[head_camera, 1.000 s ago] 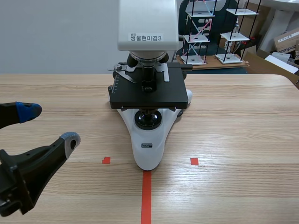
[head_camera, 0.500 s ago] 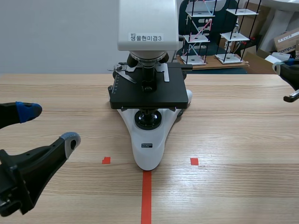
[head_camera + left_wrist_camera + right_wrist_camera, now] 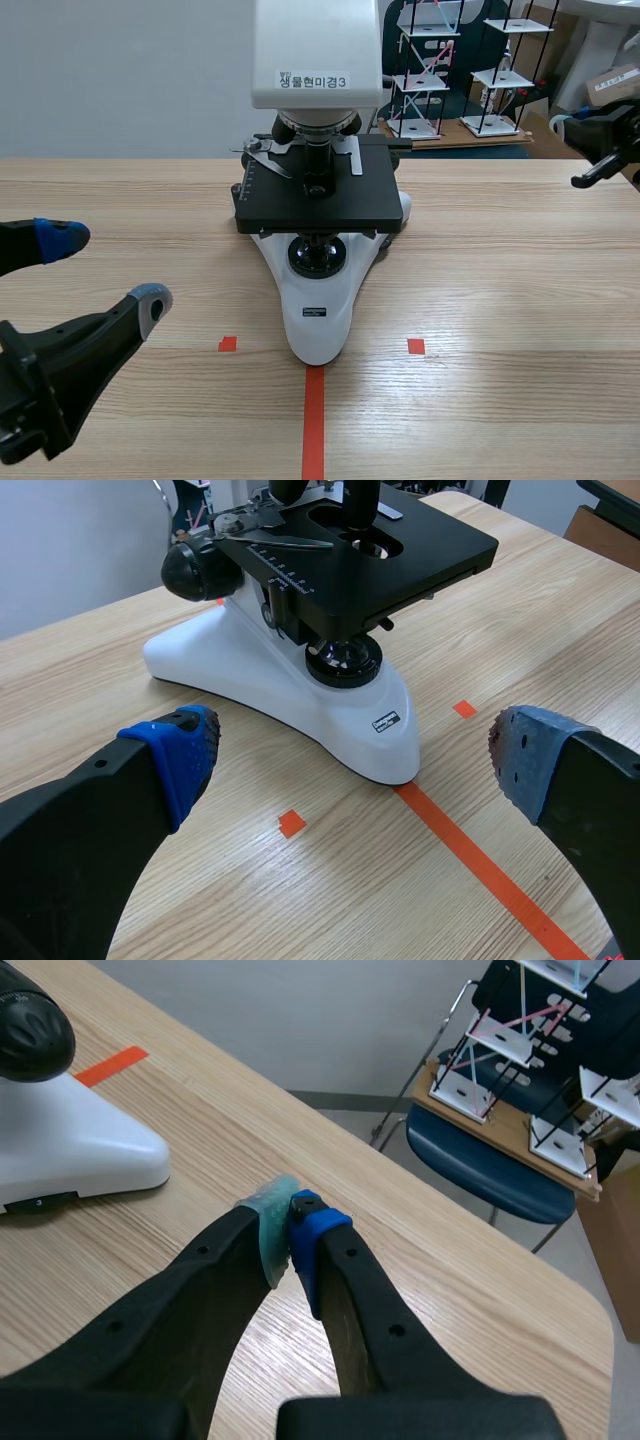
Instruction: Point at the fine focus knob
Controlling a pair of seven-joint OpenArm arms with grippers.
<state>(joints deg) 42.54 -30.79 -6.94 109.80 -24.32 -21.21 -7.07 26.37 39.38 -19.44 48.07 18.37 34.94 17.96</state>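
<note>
Microscope (image 3: 318,200) mid-bench (image 3: 500,300), fine focus knob (image 3: 30,1030) seemingly the black one low on its right flank. Right hand (image 3: 290,1230) far right, well apart from it, pads pressed together on nothing, likely shaped for pointing. Left hand (image 3: 105,268) near left, spread wide, idle.

My left gripper (image 3: 105,270) has two thick, matte black fingers (image 3: 70,830), smooth and gently curved, each tipped with a dotted blue pad (image 3: 185,750). My right gripper (image 3: 290,1232) has the same black fingers, but its tips differ: one grey-green pad (image 3: 266,1228) and one bright blue pad (image 3: 318,1232).
</note>
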